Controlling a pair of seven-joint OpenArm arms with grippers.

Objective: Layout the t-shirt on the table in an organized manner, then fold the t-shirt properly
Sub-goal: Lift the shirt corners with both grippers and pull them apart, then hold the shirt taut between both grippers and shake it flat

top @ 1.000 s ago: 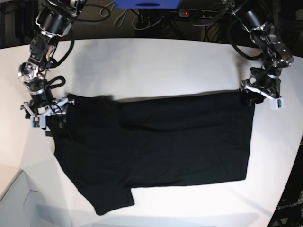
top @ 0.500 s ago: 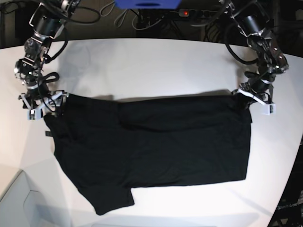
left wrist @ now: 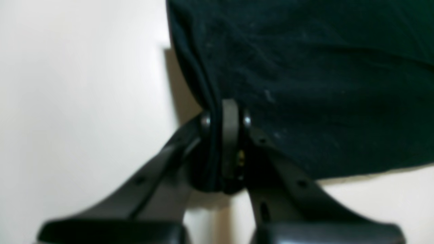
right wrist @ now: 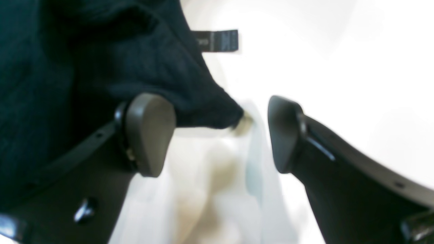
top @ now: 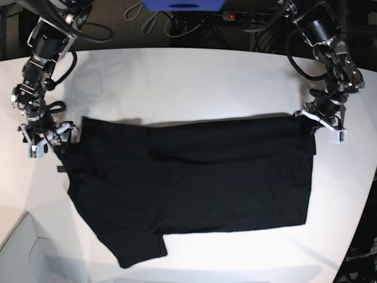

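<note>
The black t-shirt (top: pixel 194 183) lies spread on the white table (top: pixel 194 82), one sleeve pointing toward the front left. My left gripper (top: pixel 320 126) is shut on the shirt's far right corner; in the left wrist view the fingertips (left wrist: pixel 230 118) pinch the cloth edge (left wrist: pixel 305 84). My right gripper (top: pixel 46 139) stands open at the far left corner. In the right wrist view the gripper (right wrist: pixel 217 135) has a tip of the shirt (right wrist: pixel 190 84) reaching into its gap, and the dark hem tag (right wrist: pixel 217 40) sticks out beyond.
Cables and a power strip with a red light (top: pixel 231 16) run behind the table. A blue object (top: pixel 182 5) hangs at the top. The table's curved edge (top: pixel 359 218) runs close on the right. A pale grey surface (top: pixel 23 253) sits at the front left.
The left gripper has closed on the shirt's far right corner. The right arm has drifted outward to the left, its gripper staying open at the other corner.
</note>
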